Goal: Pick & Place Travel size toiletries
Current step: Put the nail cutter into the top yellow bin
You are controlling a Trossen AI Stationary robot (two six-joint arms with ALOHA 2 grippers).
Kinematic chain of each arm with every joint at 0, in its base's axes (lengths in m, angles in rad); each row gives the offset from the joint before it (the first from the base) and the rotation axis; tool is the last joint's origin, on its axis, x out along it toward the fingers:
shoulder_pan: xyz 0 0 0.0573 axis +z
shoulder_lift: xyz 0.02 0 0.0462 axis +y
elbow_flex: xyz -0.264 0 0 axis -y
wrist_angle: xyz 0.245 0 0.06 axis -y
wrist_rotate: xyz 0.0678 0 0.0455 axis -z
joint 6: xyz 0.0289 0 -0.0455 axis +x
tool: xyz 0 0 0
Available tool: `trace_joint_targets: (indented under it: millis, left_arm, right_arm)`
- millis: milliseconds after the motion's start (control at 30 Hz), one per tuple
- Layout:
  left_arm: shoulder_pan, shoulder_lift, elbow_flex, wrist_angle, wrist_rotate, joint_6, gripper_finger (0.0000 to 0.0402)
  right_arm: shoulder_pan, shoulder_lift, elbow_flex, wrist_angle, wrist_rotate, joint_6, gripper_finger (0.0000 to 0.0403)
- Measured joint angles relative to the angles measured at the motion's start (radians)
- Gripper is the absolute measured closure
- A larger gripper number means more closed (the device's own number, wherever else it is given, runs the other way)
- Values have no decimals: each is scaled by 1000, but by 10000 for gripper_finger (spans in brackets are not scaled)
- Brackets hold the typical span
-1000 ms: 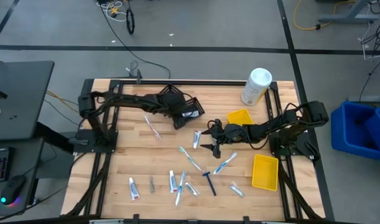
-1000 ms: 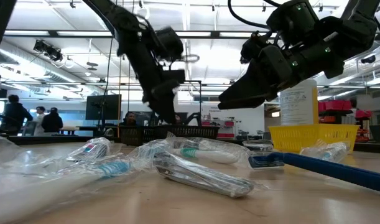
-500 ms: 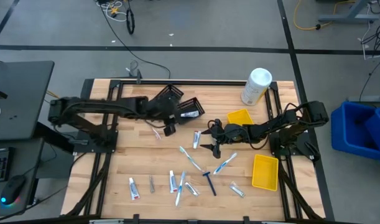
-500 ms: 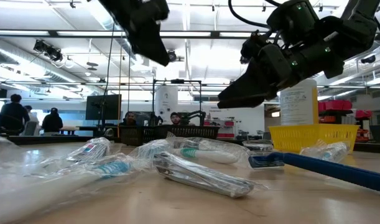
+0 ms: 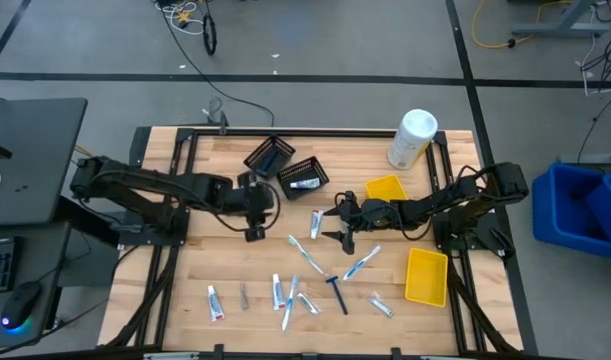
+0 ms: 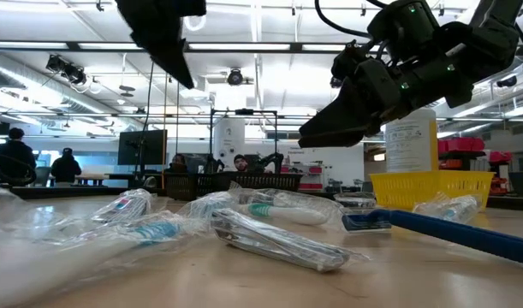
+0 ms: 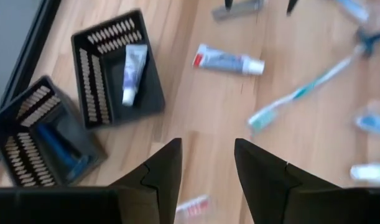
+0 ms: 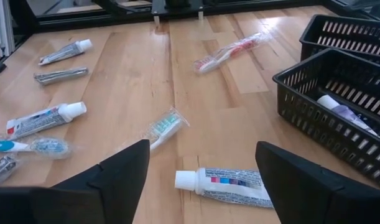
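Toiletries (image 5: 305,275) lie scattered across the near half of the wooden table (image 5: 205,260) seen from above: toothpaste tubes, wrapped toothbrushes and a dark blue razor (image 5: 336,293). My left gripper (image 5: 253,212) hangs over the boards just in front of two black mesh baskets (image 5: 287,167); my right gripper (image 5: 335,228) hovers beside a toothpaste tube (image 5: 316,222). Two yellow bins (image 5: 426,275) and a white canister (image 5: 412,137) sit on the right side.

From table height, a wrapped silver piece (image 6: 278,240) and wrapped toothbrushes (image 6: 145,224) fill the foreground, with my right gripper (image 6: 317,135) raised above them, clear of the table.

Past my left wrist, my fingers (image 7: 166,171) stand apart with nothing between them; one basket (image 7: 118,68) holds a toothpaste tube (image 7: 134,73), the other a blue item (image 7: 56,148).

Past my right wrist, my fingers (image 8: 115,174) are spread wide and empty over a toothpaste tube (image 8: 224,182), with a green-tipped toothbrush (image 8: 166,127) just beyond.
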Motion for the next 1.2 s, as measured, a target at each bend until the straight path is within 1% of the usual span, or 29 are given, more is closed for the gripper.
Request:
trace_joint_targets:
  millis: [67,133,200,300,367,467,633,800,1000,1100,1200]
  left_arm:
    - [-10,-13,-1,-27,-11,-14,247]
    - [-20,-25,-13,-18,0,-21,247]
    - [-35,-49,-55,-19,22,-20,247]
    - [-57,-105,-144,54,32,-60,247]
    - [-67,-146,-218,146,14,-89,247]
    - [-76,-201,-332,332,-14,-120,247]
    - [-87,-250,-501,596,-3,-117,247]
    - [-90,-250,-620,750,-9,-180,247]
    - [-116,-226,-724,943,-25,-192,247]
    - [-136,-225,-751,989,-36,-200,247]
    - [-148,-226,-758,991,-45,-214,247]
  right_arm:
    - [2,0,0,-1,0,27,104]
    - [8,0,0,-1,1,48,105]
    - [19,0,0,-2,0,51,107]
    - [36,0,0,0,0,49,107]
    - [45,0,0,0,0,45,104]
    - [55,0,0,7,1,43,99]
    - [66,0,0,1,1,43,97]
    - [66,0,0,7,2,43,104]
    - [72,0,0,8,2,50,106]
    - [84,0,0,5,2,61,102]
    - [102,0,0,0,2,69,98]
